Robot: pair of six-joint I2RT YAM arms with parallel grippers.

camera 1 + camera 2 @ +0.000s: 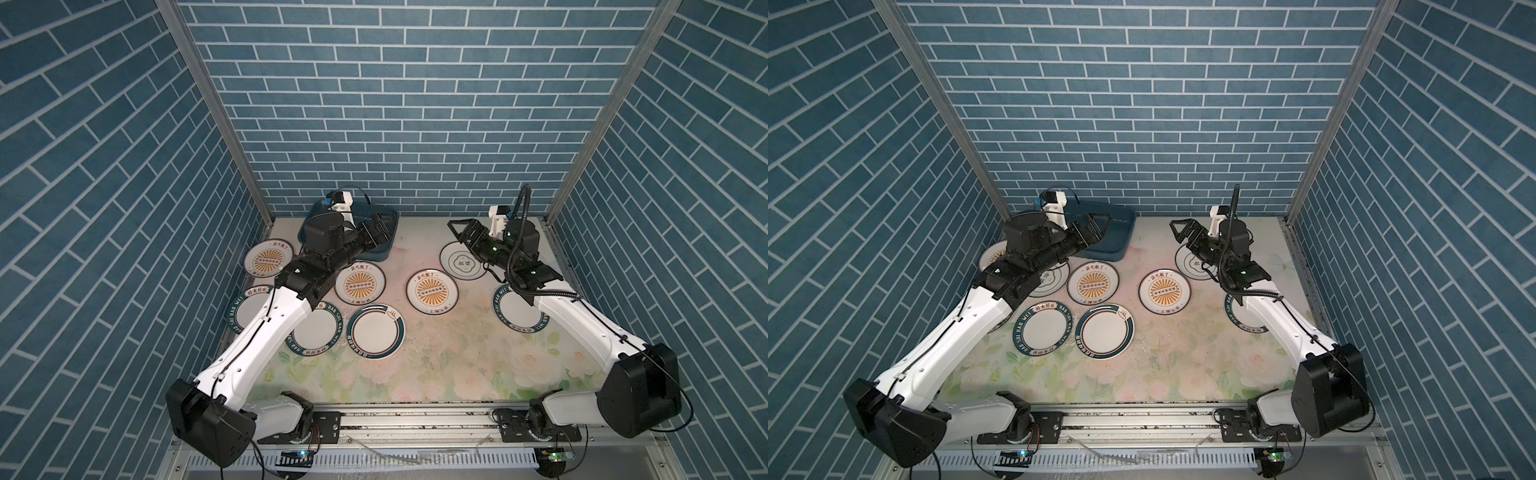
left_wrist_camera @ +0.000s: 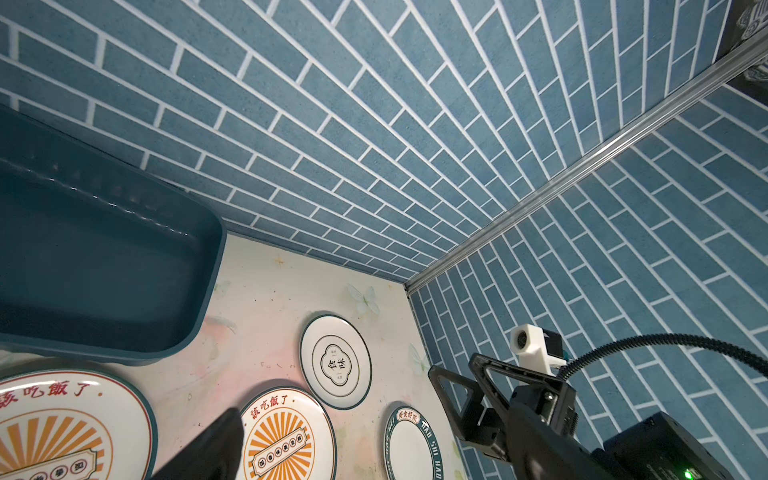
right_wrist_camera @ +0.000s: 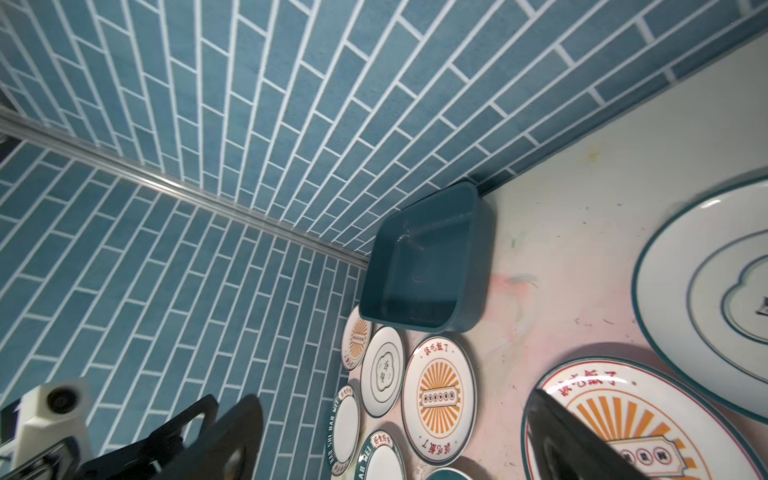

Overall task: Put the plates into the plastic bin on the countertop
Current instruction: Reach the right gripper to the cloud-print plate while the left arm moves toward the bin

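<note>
The teal plastic bin [image 1: 394, 222] [image 1: 1121, 245] stands at the back left of the countertop [image 1: 436, 361], and its inside [image 3: 428, 266] holds nothing. Several white plates lie flat on the countertop: sunburst ones [image 1: 359, 284] [image 1: 432, 291] [image 1: 268, 257], green-rimmed ones [image 1: 376, 330] [image 1: 313, 332], and an emblem plate [image 1: 463, 266]. My left gripper [image 1: 380, 232] [image 1: 1096, 226] hovers open over the bin's near right part, holding nothing. Above the far edge of the emblem plate [image 2: 336, 361] my right gripper [image 1: 455, 230] [image 3: 392, 397] hangs open and empty.
Blue brick-pattern walls close in the back and both sides. A grey metal rail [image 1: 415, 419] runs along the front edge. A lettered plate [image 1: 519, 311] lies partly under my right arm, and another emblem plate [image 1: 1050, 280] partly under my left arm.
</note>
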